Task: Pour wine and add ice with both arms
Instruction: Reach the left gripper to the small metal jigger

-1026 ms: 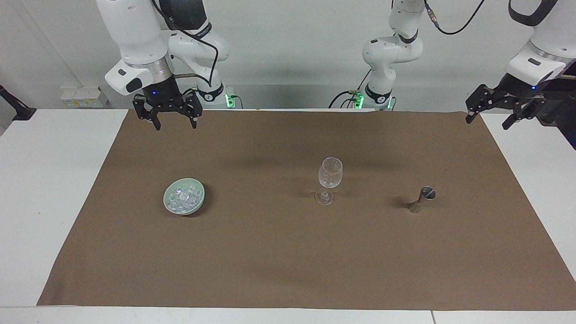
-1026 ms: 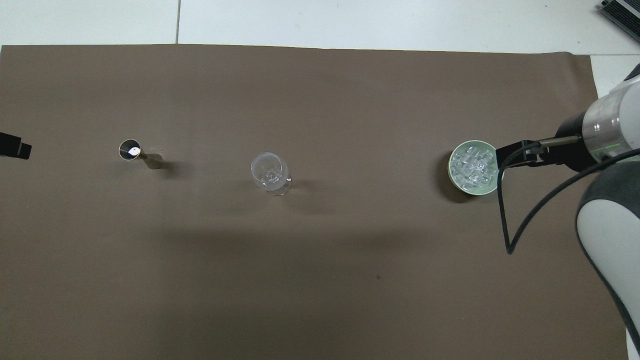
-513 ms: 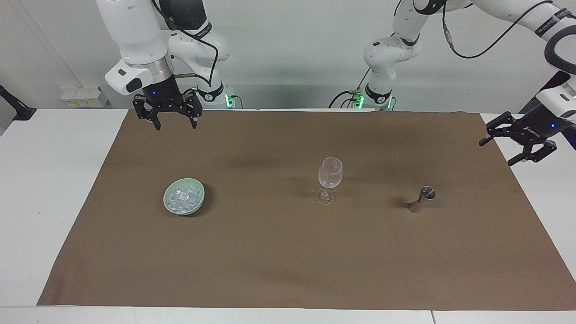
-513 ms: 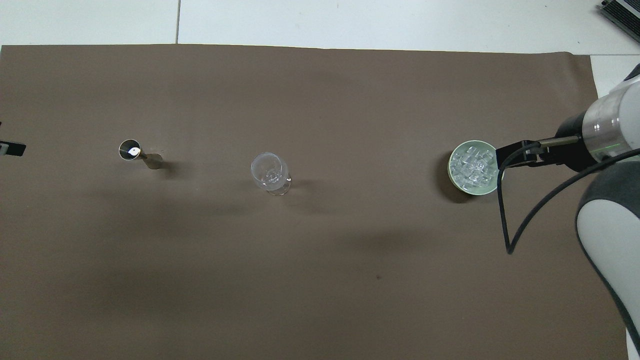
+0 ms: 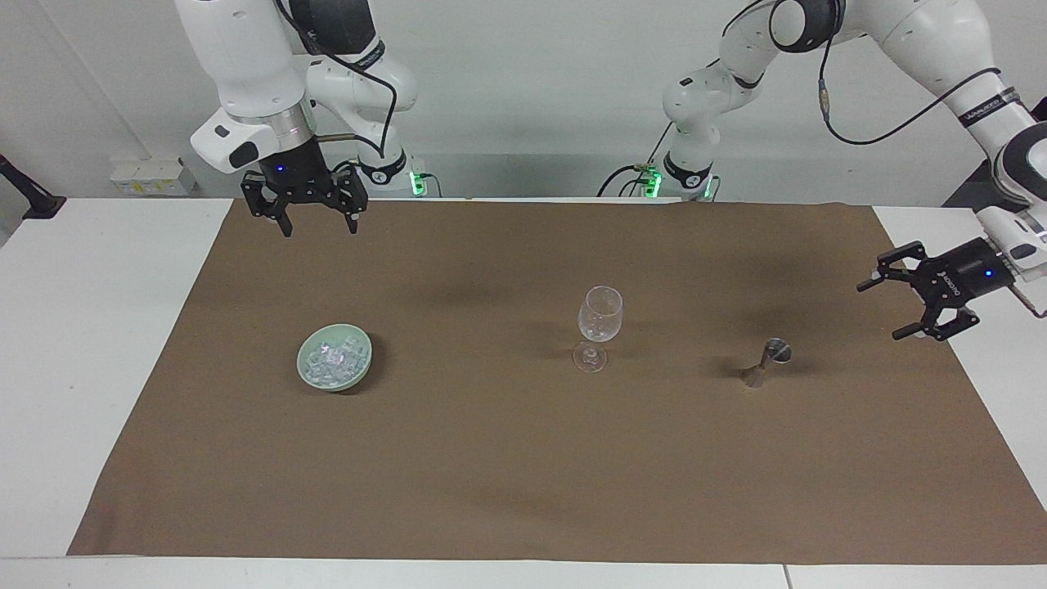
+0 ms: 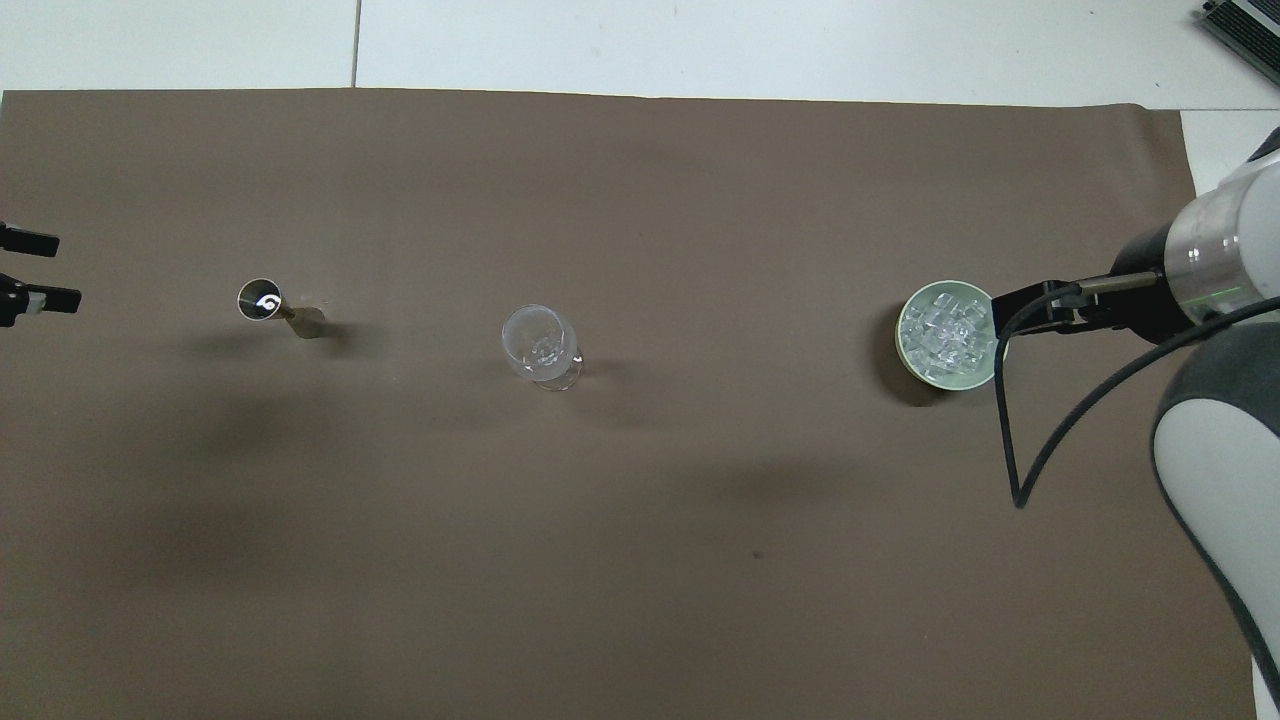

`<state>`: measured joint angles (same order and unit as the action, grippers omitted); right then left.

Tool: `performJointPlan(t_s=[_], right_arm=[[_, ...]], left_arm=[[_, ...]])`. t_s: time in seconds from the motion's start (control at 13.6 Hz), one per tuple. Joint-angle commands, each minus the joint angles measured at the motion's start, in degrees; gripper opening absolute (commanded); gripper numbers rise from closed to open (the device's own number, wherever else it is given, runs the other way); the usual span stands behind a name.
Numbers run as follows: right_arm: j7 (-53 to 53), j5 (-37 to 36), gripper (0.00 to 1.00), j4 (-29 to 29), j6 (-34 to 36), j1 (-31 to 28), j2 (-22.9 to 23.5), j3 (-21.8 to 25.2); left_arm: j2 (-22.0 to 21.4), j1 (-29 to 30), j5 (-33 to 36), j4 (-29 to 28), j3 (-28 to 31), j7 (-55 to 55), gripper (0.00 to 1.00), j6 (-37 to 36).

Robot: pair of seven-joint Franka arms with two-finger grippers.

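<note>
Left tool (image 5: 916, 304) is held spread, well above the desk (image 5: 491, 491) edge at the left arm's end, beside the jigger (image 5: 765, 363). Right tool (image 5: 313, 214) hangs spread, waiting, over the corner by its base. Ice (image 5: 334, 364) lies in the green bowl (image 5: 361, 370) toward that end. The slim jigger could be tipped by an off-centre grasp, spilling near the wine glass (image 5: 599, 325). Liquid, possibly, is glimpsed inside the jigger only from overhead; tool height is read only from the facing view.
</note>
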<state>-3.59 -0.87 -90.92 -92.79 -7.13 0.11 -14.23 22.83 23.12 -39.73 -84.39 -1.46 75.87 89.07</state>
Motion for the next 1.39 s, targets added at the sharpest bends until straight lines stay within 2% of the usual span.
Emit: performJointPlan(t_s=[0.0,0.22,0.66,0.88,1.1,1.32], right_arm=[[1.6,1.2,1.0,-0.3,-0.8,-1.1,-0.4,-0.4],[1.6,1.2,1.0,-0.3,-0.8,-1.2,-0.4,-0.4],[1.6,1.2,1.0,-0.3,-0.8,-1.2,-0.4,-0.4],[1.6,1.2,1.0,-0.4,-0.8,-1.1,-0.4,-0.4],[1.6,1.2,1.0,-0.3,-0.8,-1.1,-0.4,-0.4],[1.6,1.2,1.0,-0.3,-0.8,-1.1,-0.4,-0.4]], left_arm=[[4.2,1.5,-3.9,0.2,-0.8,5.5,1.0,-2.4],[7.5,1.8,-8.5,0.2,-0.8,10.8,1.0,-4.7],[13.1,3.3,-9.8,0.0,-1.2,27.0,1.0,-8.9],[17.5,3.5,-13.7,0.1,-1.3,33.0,1.0,-9.4],[21.2,3.6,-20.9,0.1,-1.4,38.4,1.0,-10.1],[21.9,3.7,-24.2,-0.5,-1.4,43.5,1.0,-10.0]])
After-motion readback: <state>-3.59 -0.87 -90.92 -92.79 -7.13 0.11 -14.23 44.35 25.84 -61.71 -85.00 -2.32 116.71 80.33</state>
